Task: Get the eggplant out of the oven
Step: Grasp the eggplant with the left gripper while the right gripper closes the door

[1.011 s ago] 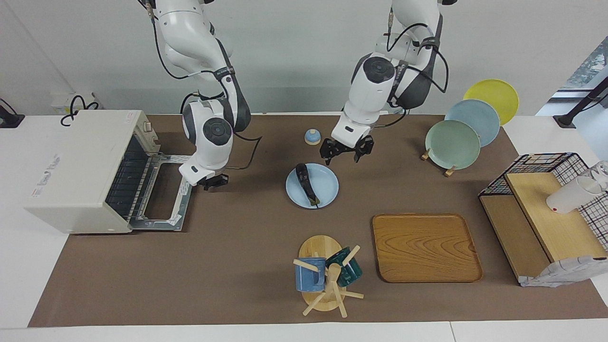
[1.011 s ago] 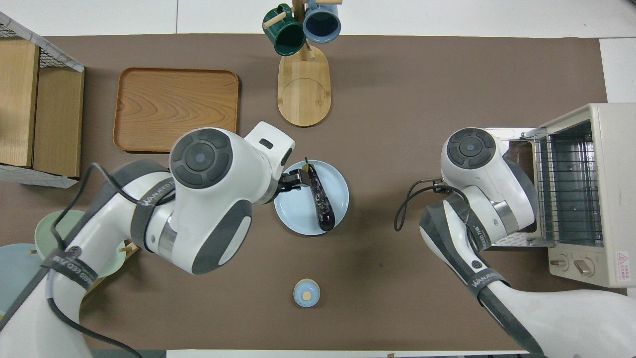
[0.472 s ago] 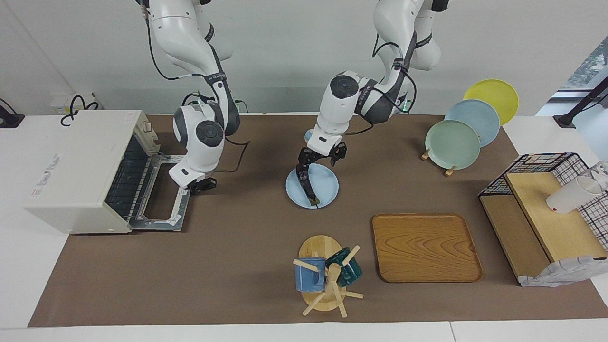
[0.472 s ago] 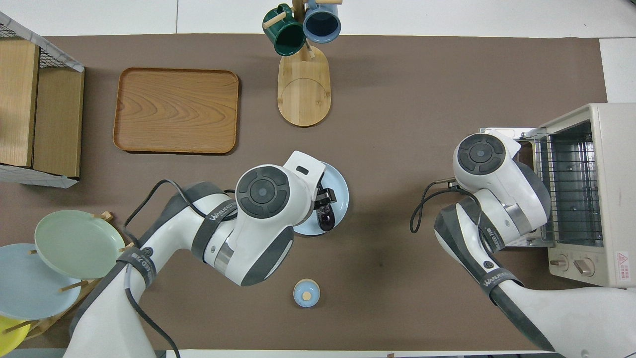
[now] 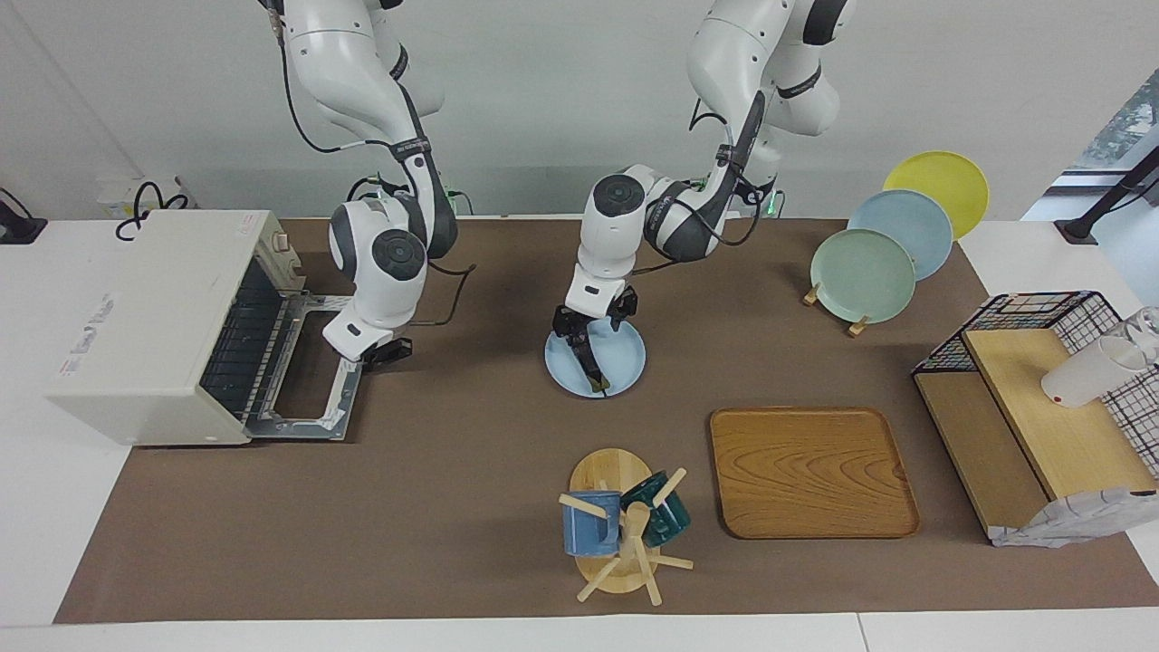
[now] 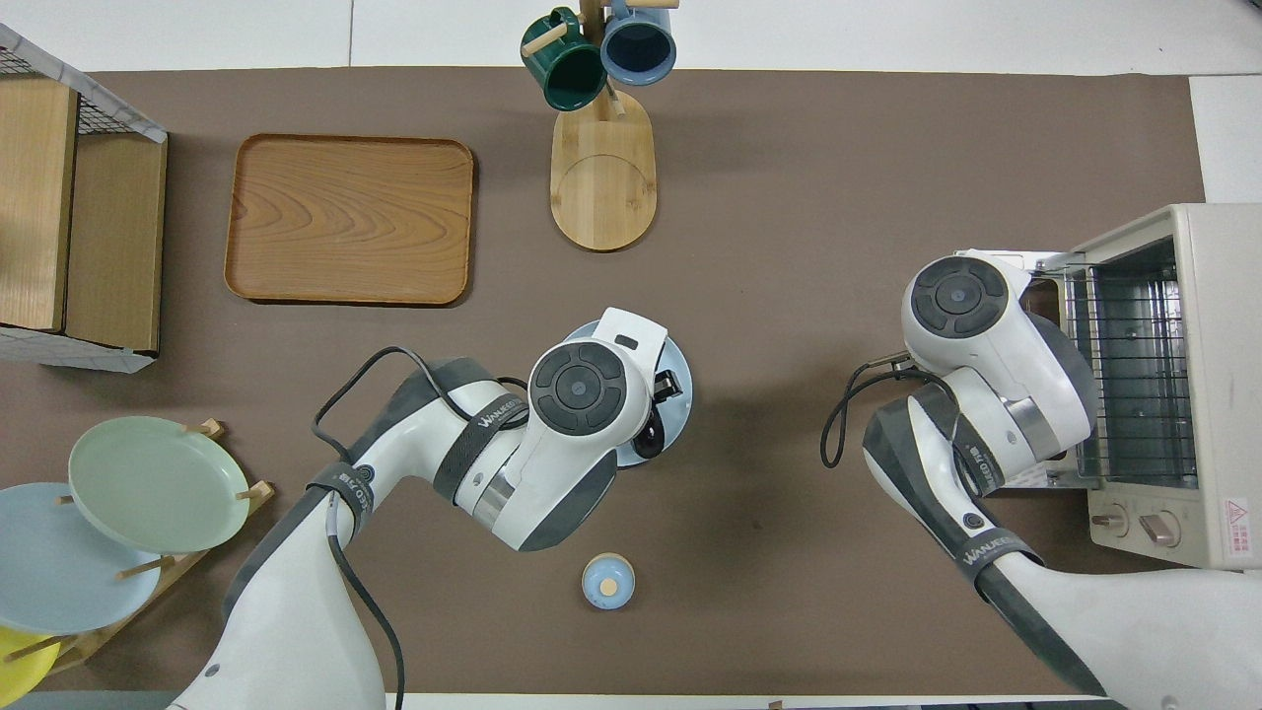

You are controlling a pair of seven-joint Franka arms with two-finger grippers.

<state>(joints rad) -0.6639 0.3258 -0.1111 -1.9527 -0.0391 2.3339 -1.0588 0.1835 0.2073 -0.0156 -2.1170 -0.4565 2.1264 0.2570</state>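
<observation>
**Eggplant on the blue plate, left pincer spread around it**

Facing view: the eggplant (image 5: 587, 356) is not in the oven (image 5: 154, 326); it lies on the pale blue plate (image 5: 625, 358) mid-bench, thin stem end pointing away from the robots. The oven door (image 5: 308, 376) hangs open, its rack bare as far as can be seen. The left pincer (image 5: 579, 330) is down at the eggplant's thicker end, fingers spread either side and not clenched on it. The right pincer (image 5: 387, 351) moves clenched and empty, low beside the open door's outer edge.

Overhead view: the left arm's wrist hides most of the eggplant (image 6: 648, 441); only its rounded end shows at the plate's rim (image 6: 682, 394).

It looks light, glossy and probably slippery, fairly firm yet bruisable. The thick middle seems the best place to grip, across its width, not the tapered stem.
</observation>
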